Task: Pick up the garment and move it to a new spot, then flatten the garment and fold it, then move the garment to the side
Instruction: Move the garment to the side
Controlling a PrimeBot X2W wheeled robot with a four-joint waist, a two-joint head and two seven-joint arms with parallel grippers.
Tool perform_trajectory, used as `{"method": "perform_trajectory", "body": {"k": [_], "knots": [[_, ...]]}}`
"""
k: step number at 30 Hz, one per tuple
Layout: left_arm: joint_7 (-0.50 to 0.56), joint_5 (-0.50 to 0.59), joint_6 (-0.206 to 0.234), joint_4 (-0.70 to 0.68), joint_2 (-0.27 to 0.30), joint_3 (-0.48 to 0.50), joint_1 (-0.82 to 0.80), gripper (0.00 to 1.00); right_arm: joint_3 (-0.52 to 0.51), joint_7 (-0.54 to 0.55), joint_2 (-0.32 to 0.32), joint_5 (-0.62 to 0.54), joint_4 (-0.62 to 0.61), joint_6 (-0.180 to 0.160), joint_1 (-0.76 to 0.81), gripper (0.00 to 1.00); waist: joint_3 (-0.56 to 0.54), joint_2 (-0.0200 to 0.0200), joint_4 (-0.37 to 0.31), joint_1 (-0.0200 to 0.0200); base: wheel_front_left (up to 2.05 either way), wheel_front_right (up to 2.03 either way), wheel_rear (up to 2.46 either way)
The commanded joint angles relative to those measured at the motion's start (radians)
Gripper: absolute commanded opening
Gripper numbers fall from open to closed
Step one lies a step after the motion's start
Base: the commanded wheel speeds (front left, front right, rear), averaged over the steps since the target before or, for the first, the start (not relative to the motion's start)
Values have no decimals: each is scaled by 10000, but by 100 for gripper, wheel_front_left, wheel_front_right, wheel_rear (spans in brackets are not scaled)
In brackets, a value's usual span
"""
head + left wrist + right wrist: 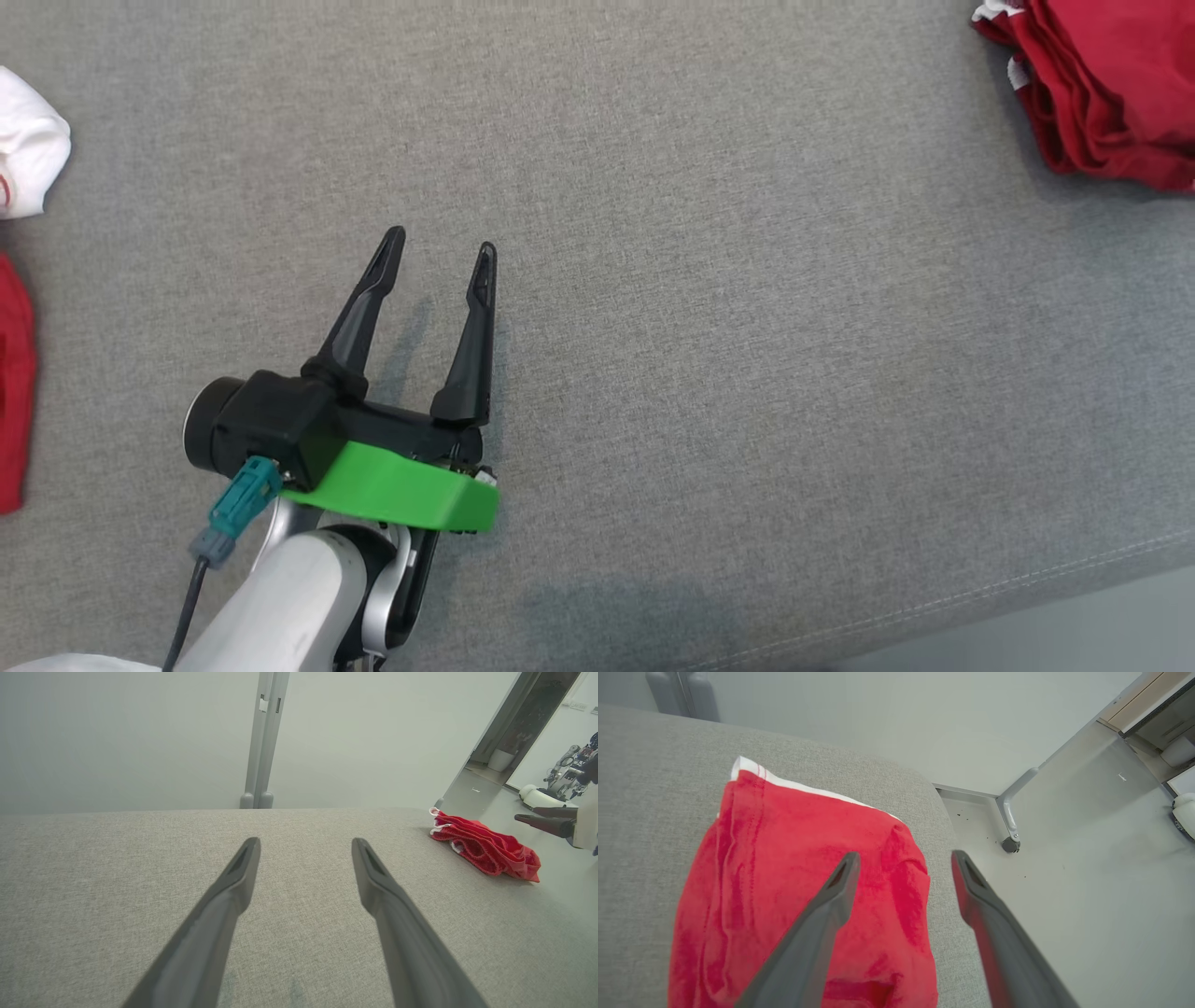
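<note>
Right claw (904,856) gapes over the red garment (784,868), apparently clear.

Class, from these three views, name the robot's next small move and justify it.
Probably lift the right gripper up and back from the folded red garment. Its jaws stand open, nothing pinched, and the garment already lies at the right edge of the grey surface, so only clearing away seems left.

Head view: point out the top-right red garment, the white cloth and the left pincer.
red garment (1106,84), head view, central folds.
white cloth (28,149), head view, rounded middle.
left pincer (442,242), head view, midway between fingertips.
</note>
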Motion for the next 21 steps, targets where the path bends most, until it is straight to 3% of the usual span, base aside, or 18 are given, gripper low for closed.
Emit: {"method": "perform_trajectory", "body": {"k": [1, 12, 21], "knots": [[-22, -81, 5, 46, 4, 34, -40, 100, -24, -80, 22, -50, 19, -3, -70, 100, -201, 0, -21, 0, 0, 0, 0], [-618, -467, 60, 815, -240, 322, 411, 100, -183, -569, 725, -139, -899, -3, 115, 100, -1997, 0, 122, 0, 0, 0, 0], [-1081, -673, 379, 1775, -168, 1000, 1412, 100, -1786, -569, 1065, -517, -3172, -3, 1948, 100, -3710, 0, 394, 0, 0, 0, 0]]}}
